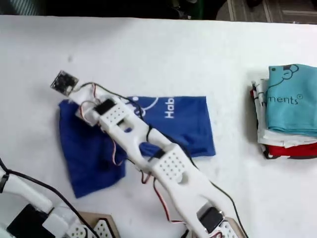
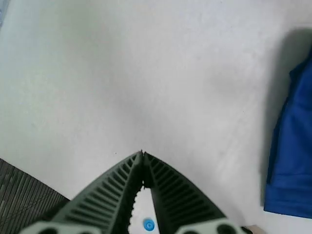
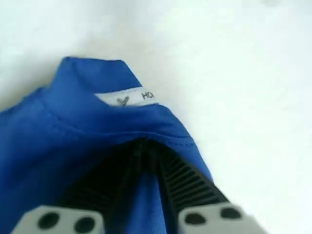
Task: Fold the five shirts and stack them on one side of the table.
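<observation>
A blue shirt (image 1: 173, 121) lies partly folded in the middle of the white table (image 1: 163, 54), its left part bunched. My right arm stretches across it from the near edge, and my right gripper (image 3: 145, 142) is shut on the blue shirt's (image 3: 73, 131) fabric just below the collar label. In the high view that gripper (image 1: 73, 98) sits at the shirt's far left corner. My left gripper (image 2: 142, 153) is shut with nothing in it, over bare table beside the blue shirt's edge (image 2: 292, 146). A stack of folded shirts (image 1: 290, 114), teal on top, sits at the right.
My left arm (image 1: 29, 196) stays tucked at the near left corner, next to a wooden base (image 1: 101, 220). The table's far edge meets a dark floor. Cables run along the right arm over the shirt.
</observation>
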